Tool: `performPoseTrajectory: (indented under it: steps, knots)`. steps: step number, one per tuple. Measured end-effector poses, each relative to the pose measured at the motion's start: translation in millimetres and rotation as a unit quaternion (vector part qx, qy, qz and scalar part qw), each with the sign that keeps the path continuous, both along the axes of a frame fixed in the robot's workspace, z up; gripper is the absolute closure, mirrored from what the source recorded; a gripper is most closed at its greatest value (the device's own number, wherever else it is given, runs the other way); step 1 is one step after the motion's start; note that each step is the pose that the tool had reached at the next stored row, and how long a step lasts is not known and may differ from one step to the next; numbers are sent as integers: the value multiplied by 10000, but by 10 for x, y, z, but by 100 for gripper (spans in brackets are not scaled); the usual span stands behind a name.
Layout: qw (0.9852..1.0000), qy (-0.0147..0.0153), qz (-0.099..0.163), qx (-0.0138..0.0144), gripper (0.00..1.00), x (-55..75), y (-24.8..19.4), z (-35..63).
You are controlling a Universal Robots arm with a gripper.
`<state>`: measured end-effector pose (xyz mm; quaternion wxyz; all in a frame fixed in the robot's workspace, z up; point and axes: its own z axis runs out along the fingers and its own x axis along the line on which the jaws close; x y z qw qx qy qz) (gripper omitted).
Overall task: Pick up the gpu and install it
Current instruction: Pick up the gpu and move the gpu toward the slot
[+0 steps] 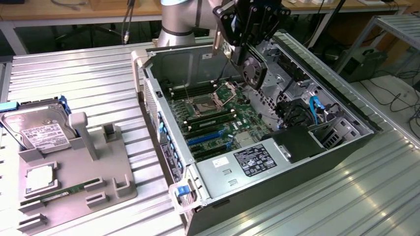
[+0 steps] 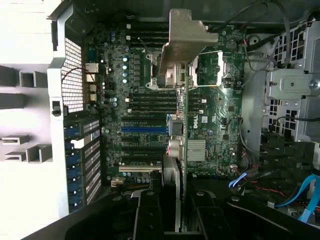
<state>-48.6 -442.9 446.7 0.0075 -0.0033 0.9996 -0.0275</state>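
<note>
While the hand (image 1: 245, 48) clamps it, the gpu (image 1: 255, 71) (dark face, silver bracket (image 2: 186, 45)) hangs above the motherboard (image 1: 217, 115).

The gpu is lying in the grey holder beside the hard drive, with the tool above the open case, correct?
No. The gpu is not in the grey holder; the tool grips it above the open case, as the exterior view shows. The hard drive is in the holder.

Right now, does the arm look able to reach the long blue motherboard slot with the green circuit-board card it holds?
Probably yes. The pincer grips the thin green circuit-board card above the open grey computer case. Nothing covers the long blue slot, and the blue cables lie aside.
</note>
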Motion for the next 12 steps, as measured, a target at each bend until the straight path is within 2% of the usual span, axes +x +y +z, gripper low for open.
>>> performPoseTrajectory:
  steps: [7, 10, 12]
  knots:
    - [10000, 1, 0, 6, 73, 141, 0, -3]
    - [10000, 13, 0, 76, 73, 219, 0, -7]
    - [10000, 13, 0, 79, 73, 241, 0, -8]
